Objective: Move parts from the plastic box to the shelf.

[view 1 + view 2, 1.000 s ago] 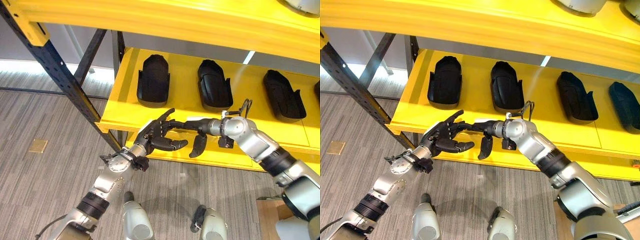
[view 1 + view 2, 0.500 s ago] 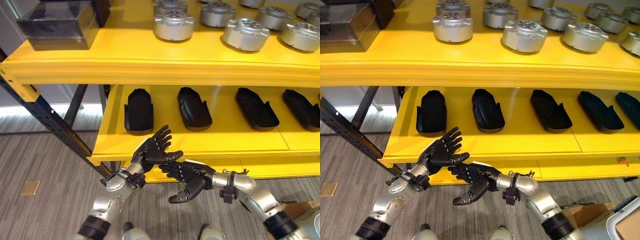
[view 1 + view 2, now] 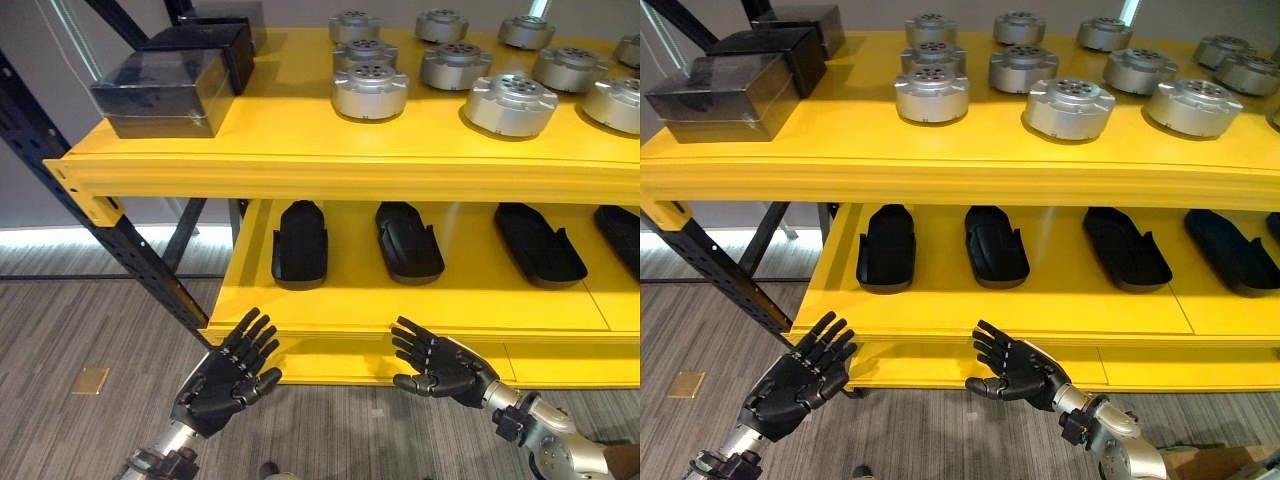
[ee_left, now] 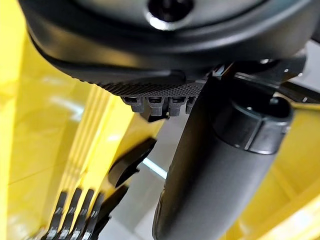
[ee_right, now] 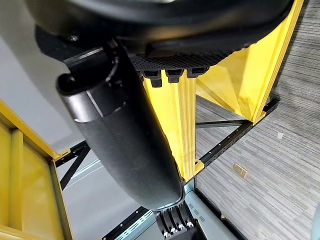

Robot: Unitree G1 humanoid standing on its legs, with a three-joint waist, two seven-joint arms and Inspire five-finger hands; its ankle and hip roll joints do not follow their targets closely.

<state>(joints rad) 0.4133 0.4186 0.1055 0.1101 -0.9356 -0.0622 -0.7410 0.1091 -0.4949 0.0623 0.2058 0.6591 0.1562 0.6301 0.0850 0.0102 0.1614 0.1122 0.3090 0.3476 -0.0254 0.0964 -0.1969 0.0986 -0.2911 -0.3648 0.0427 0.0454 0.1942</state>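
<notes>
From the left eye, the yellow shelf [image 3: 300, 165] carries silver round parts [image 3: 370, 90] on its upper board, with dark plastic boxes [image 3: 165, 80] at that board's left end. Black shell-shaped parts [image 3: 300, 243] lie in a row on the board beneath. The left hand [image 3: 225, 378] and right hand [image 3: 440, 365] hang before the shelf's lower front edge, fingers spread and released, holding nothing.

The right eye shows the same.

In the left wrist view, the straight thumb [image 4: 215, 165] stands against the shelf's yellow.

In the right wrist view, the thumb [image 5: 120, 130] crosses the shelf's yellow edge.
</notes>
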